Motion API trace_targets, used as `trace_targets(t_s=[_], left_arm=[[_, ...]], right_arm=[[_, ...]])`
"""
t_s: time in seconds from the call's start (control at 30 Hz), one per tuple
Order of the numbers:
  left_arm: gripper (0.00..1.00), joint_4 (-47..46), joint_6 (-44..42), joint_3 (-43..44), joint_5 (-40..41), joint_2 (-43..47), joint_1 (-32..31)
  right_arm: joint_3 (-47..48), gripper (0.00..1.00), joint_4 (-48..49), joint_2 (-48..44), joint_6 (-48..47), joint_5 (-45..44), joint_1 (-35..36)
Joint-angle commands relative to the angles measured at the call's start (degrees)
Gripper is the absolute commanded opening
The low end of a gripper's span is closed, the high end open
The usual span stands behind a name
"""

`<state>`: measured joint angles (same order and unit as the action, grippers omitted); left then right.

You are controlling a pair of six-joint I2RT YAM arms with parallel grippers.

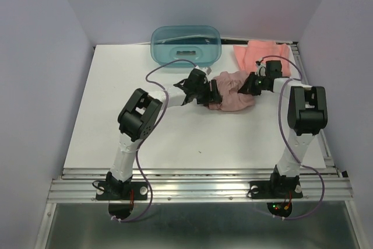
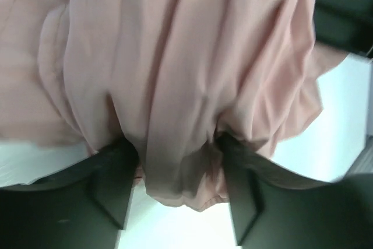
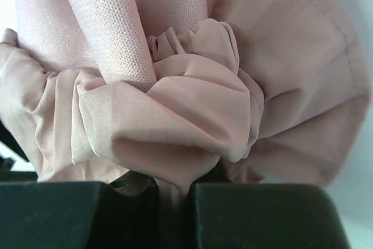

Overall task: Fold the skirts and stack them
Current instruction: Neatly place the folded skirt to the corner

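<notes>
The mauve-pink skirt point(image 1: 234, 93) lies bunched in a crumpled heap on the white counter point(image 1: 192, 138), a little right of the middle and toward the far side, and both arms reach in to it from opposite ends. The left pincer point(image 1: 211, 94) meets the heap at its left edge; in the left wrist view a thick fold of pink cloth hangs down between the two dark fingers point(image 2: 119, 167), which stand on either side of it and are opening, so this pincer is letting go of the skirt with a wide wad of cloth still in the gap. The right pincer point(image 1: 249, 84) bites the heap's right edge; its wrist view shows the fingers point(image 3: 262, 214) drawn nearly together, with only a thin pinch of gathered cloth caught between them and the ruffled tiers and a stiffer woven band bulging just above. The coral skirt point(image 1: 262, 55) lies flat in the far right corner of the counter, apart from both pincers, beside the teal tub point(image 1: 185, 44) at the far edge.
</notes>
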<state>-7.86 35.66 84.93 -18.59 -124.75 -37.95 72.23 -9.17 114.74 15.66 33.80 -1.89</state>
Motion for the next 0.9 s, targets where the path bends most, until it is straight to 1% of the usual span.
trace_targets(t_s=[0.0,0.03,0.13,0.2,0.23,0.3,0.33,0.4,0.5,0.67,0.87], left_arm=[[0.74,6.10,-9.90,-3.09,4.61,7.76,2.44],[0.75,6.53,-10.86,-3.45,5.05,8.64,3.58],[0.76,7.77,-15.34,-4.51,5.75,11.10,4.99],[0.78,11.28,-17.72,-4.16,7.60,11.55,5.78],[0.79,11.81,-19.73,-4.33,7.60,12.15,6.05],[0.83,13.30,-21.76,-4.59,6.90,12.42,6.66],[0.84,13.65,-23.77,-5.20,6.12,12.95,6.93],[0.84,13.57,-25.20,-6.60,4.71,13.74,7.02],[0.85,12.78,-26.87,-8.02,3.21,14.88,7.02],[0.85,13.22,-27.57,-8.64,1.72,15.24,7.10],[0.85,13.48,-28.36,-8.46,-0.39,15.41,7.10]], right_arm=[[8.18,0.01,-5.24,-4.70,-9.05,-8.22,0.40],[9.41,0.01,-5.59,-4.52,-10.03,-10.05,0.40],[13.90,0.01,-6.65,-3.38,-13.63,-11.21,0.40],[15.92,0.01,-6.65,-2.42,-15.04,-11.83,0.40],[18.10,0.01,-6.74,-1.11,-17.92,-11.92,0.40],[20.66,0.01,-7.35,0.39,-19.78,-12.09,0.40],[22.94,0.01,-7.62,1.70,-21.53,-11.31,0.40],[25.23,0.01,-8.23,2.94,-22.77,-10.86,0.40],[30.59,0.01,-9.29,5.40,-22.69,-11.56,0.40],[37.18,0.01,-9.29,7.86,-22.52,-15.43,0.40],[41.59,0.01,-9.29,9.01,-21.46,-15.52,-0.75]])
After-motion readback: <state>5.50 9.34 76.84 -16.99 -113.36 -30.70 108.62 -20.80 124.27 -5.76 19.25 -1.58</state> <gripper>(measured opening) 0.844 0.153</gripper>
